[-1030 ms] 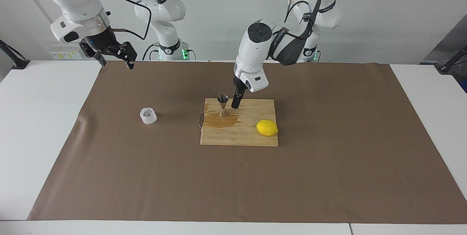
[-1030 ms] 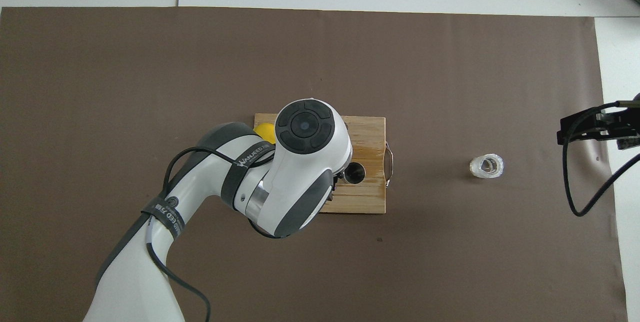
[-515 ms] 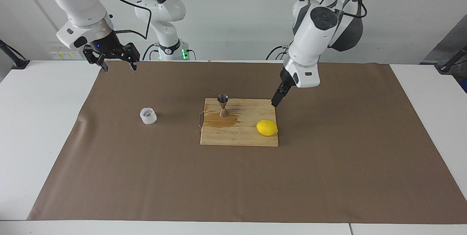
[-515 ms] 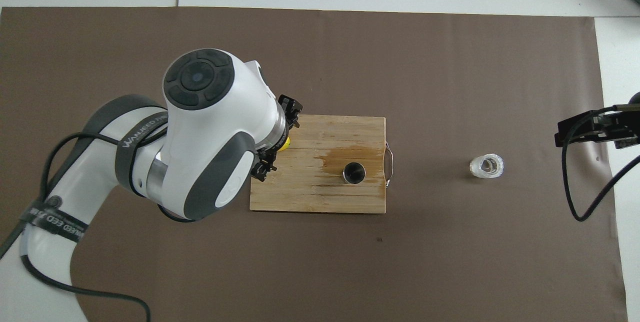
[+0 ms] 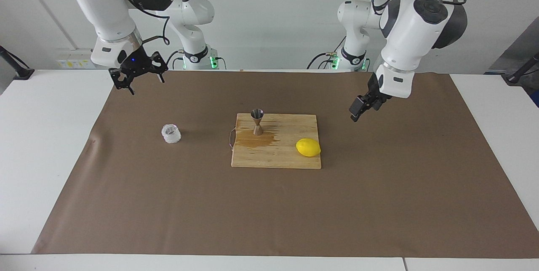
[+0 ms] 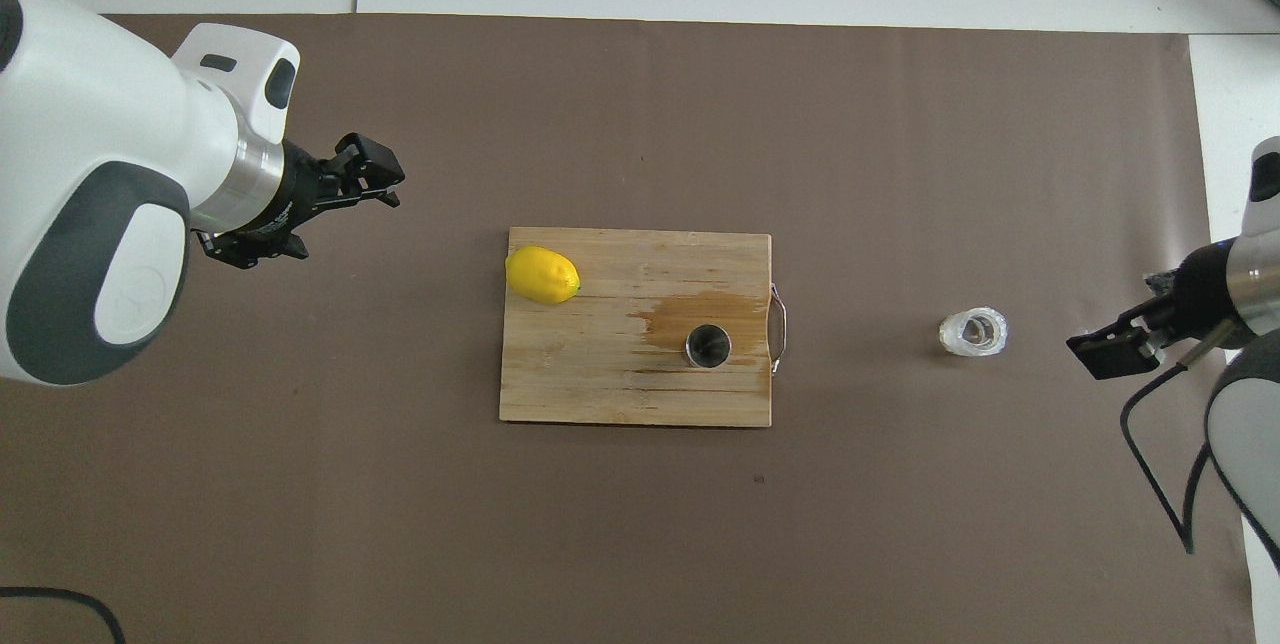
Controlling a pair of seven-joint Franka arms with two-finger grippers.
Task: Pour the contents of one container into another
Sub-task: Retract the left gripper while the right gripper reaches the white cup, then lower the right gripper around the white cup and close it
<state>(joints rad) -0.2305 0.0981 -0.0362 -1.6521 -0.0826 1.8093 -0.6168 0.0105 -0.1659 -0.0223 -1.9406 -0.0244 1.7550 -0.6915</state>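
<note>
yellow lemon [image 5: 308, 147], brown mat [image 5: 168, 199]

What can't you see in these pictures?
- Overhead view: the metal cup shows only its dark mouth, so its contents cannot be told.
- Both views: the glass cup is too small to show any liquid.

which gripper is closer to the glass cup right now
Right. The right gripper is raised over the mat near the glass cup; the left gripper is up past the cutting board at the other end.
</note>
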